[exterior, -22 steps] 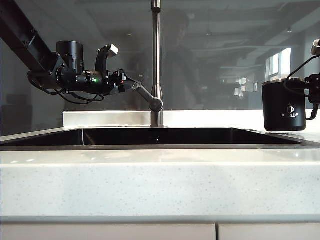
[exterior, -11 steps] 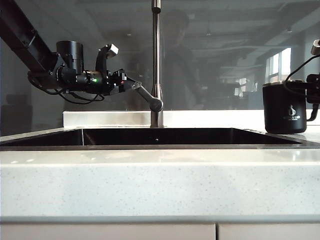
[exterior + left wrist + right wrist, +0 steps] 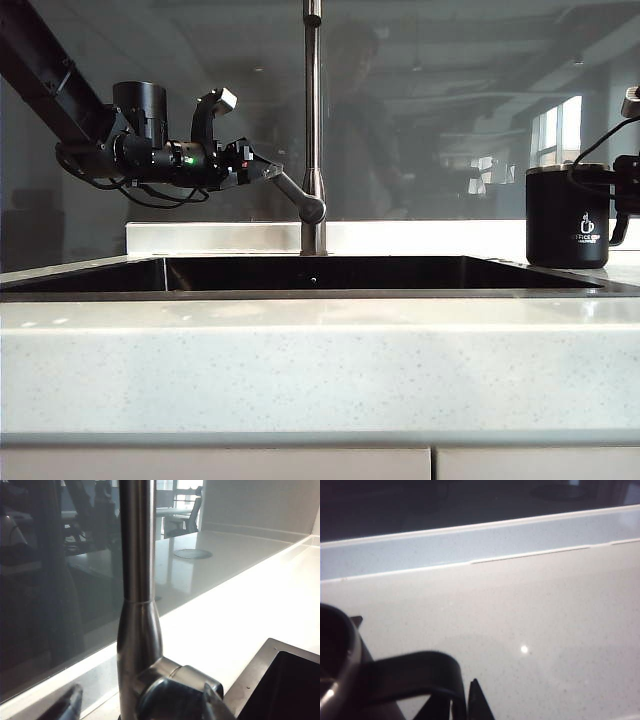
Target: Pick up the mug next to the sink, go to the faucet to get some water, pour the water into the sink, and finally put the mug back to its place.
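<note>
Mug (image 3: 568, 228) on table (image 3: 320, 370), right edge of frame, beside sink (image 3: 300, 275). Right tool (image 3: 465, 700) at handle (image 3: 415, 672), grip unclear; retreat may snag, tip mug. Left tool (image 3: 140, 705) spread around faucet (image 3: 313, 120) lever.

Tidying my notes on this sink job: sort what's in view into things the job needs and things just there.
Job things:
- mug, standing on the counter right of the sink
- sink
- faucet
- left gripper, at the faucet's lever
- right gripper, at the mug's handle

Just there:
- stone counter
- glass back panel
- round cover in the far worktop
</note>
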`<state>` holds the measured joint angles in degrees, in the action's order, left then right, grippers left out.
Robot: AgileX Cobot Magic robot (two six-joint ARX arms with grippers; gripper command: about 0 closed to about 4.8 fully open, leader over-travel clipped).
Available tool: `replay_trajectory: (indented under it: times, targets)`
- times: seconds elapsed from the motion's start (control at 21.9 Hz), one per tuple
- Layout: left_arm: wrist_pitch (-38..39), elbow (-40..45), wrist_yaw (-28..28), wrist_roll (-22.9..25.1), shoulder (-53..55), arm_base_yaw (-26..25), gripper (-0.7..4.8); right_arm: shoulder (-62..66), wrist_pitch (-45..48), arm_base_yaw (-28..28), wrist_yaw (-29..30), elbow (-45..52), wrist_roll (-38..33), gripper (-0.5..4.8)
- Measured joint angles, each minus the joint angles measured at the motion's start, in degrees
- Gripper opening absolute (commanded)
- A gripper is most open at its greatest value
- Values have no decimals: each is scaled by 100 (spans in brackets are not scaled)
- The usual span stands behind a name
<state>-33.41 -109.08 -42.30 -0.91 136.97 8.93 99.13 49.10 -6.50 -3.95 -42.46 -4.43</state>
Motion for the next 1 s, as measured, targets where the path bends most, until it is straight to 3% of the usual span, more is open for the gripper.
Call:
replay_trajectory:
  times: [0.41,0.73,0.82,0.87,1.0]
  targets:
    - [2,2,0,-17,0,0,301,-737,-669,-2,0,162,-2,95]
    - [4,4,2,-17,0,4,301,-1681,-1700,13,83,514,-2,93]
    - [9,4,0,-17,0,4,301,-1891,-1781,13,146,636,-2,51]
    - [17,4,0,-17,0,7,301,-2052,-1891,13,210,719,-2,-10]
    - [28,4,2,-17,0,4,301,-2756,-2503,13,485,846,-13,-8]
